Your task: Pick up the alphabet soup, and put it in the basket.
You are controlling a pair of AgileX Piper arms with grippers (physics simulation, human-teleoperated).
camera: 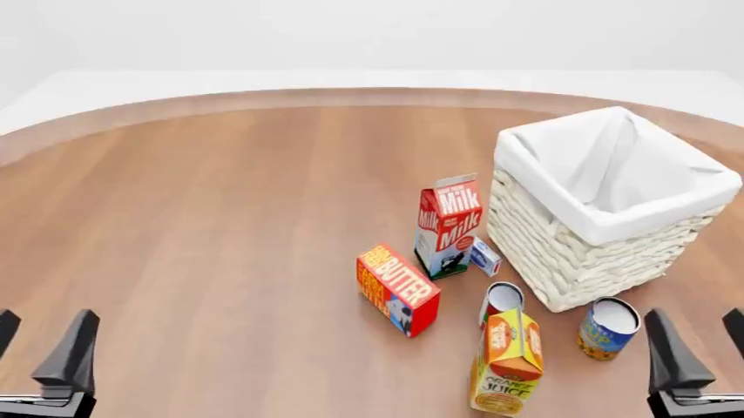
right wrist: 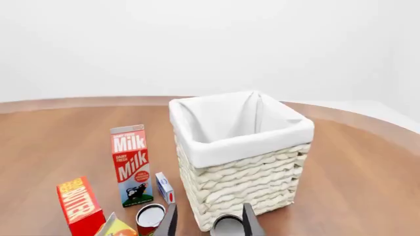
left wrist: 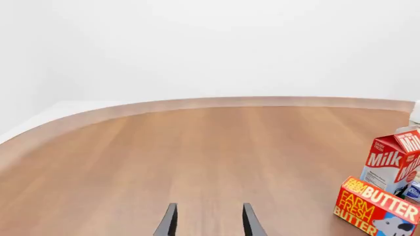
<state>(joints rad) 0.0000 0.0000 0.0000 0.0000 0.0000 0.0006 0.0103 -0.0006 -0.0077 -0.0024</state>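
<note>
Nearest, the right gripper (camera: 695, 355) is seen with fingers apart and nothing between them, and the alphabet soup (camera: 608, 328) stands upright just ahead and slightly inward of it, a little short of the basket (camera: 546, 235) behind. Far across the table, the left gripper (camera: 44, 348), likewise parted and unloaded, is judged the poorer choice.

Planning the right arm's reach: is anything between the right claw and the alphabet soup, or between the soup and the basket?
Nothing visible blocks either. The alphabet soup stands just ahead of the open right claw, close beside the basket. The orange juice carton stands off to its left.
</note>
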